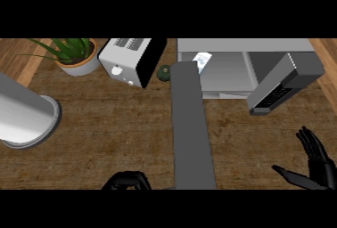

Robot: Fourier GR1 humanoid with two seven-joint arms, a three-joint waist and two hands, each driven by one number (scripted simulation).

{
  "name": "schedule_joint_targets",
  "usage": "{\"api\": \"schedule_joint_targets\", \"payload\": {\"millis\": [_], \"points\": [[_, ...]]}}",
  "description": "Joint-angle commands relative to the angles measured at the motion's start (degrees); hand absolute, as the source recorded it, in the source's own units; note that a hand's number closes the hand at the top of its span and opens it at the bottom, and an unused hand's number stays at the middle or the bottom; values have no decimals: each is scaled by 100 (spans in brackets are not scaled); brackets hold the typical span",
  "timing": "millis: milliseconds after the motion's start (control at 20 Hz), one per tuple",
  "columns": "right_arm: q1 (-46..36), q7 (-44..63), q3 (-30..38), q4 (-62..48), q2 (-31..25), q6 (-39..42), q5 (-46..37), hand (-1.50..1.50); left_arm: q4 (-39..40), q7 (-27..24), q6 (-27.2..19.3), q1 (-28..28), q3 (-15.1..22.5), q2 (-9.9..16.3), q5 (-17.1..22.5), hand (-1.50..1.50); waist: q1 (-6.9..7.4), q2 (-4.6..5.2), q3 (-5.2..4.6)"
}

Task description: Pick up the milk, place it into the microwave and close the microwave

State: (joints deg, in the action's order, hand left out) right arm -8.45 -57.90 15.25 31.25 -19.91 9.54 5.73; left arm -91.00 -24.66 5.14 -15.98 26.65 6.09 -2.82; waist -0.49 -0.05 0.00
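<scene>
The microwave stands at the back right, its keypad panel on the right side. Its grey door is swung wide open and runs from the hinge at the cavity's left straight toward the view's lower edge. A white milk carton stands inside the cavity, at its back left, partly hidden by the door. My left hand is at the lower edge, left of the door's free end, with fingers curled and holding nothing. A small gap shows between it and the door. At the lower right my right hand rests open, fingers up.
A white toaster stands left of the microwave, and a small dark green object lies between it and the door hinge. A potted plant is at the back left. A large grey cylinder lies at the left edge.
</scene>
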Motion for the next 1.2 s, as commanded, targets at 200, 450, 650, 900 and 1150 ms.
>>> {"api": "schedule_joint_targets", "payload": {"millis": [200,450,650,900,1150], "points": [[304,-542,268,-271,-661,1029,317,-150,1128,39,-393,1187,-345,-425,-366,150,26,16,4],[328,-444,121,-82,-698,1261,355,-150,1656,1326,7,2020,364,-576,-873,150,-92,31,17],[388,-491,83,54,-683,1224,414,-150,2428,1602,351,2497,821,-605,-673,150,-129,40,14],[276,-132,132,284,-984,1528,640,-150,3035,1496,-279,3007,1920,-608,-82,150,-160,36,-1],[186,-188,-128,610,-881,1563,591,-150,3293,843,-925,3329,2728,-608,397,150,-308,62,-9]]}}
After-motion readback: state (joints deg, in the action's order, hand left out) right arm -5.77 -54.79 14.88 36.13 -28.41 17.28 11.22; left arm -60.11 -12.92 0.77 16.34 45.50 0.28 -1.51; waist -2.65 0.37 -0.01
